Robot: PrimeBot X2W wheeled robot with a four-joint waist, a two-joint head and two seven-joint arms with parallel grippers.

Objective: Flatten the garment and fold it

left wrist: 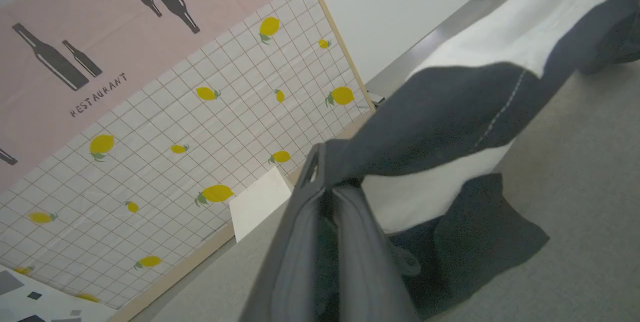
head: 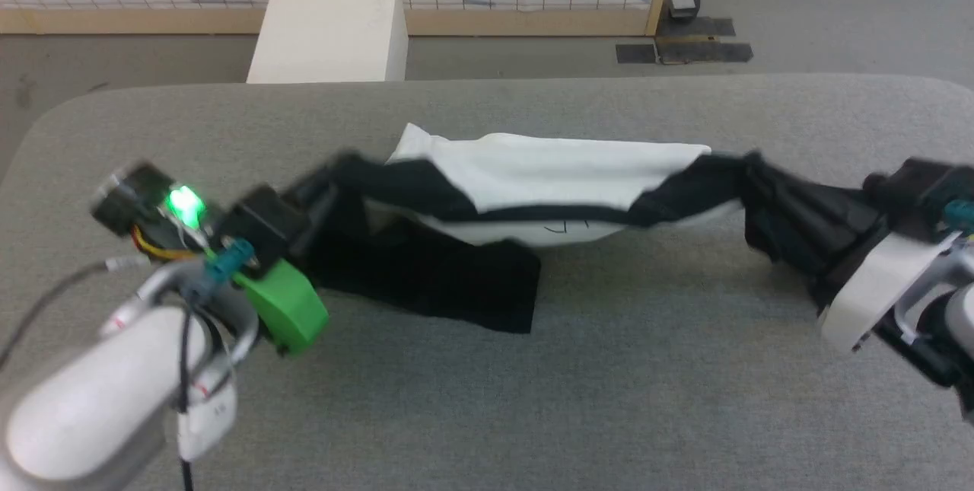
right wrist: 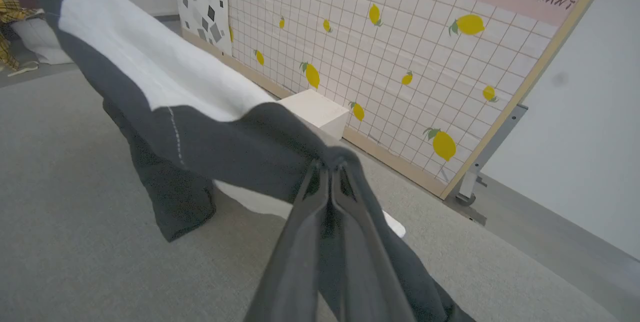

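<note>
The left tool (left wrist: 326, 186) is pinching a black edge of the garment (head: 548, 171), its two fingers pressed together on the cloth at the lower middle of the left wrist view. The right tool (right wrist: 327, 167) is clamping black fabric in the same way, with a fold of it draping over its fingertips. In the head view the garment is stretching across the middle of the frame between both tools, sagging at its centre above the grey worktop (head: 647, 369). One black sleeve (head: 441, 278) is hanging down left of centre and lying on the worktop. A white box (head: 327, 27) is standing beyond the worktop's far edge, at the upper left.
</note>
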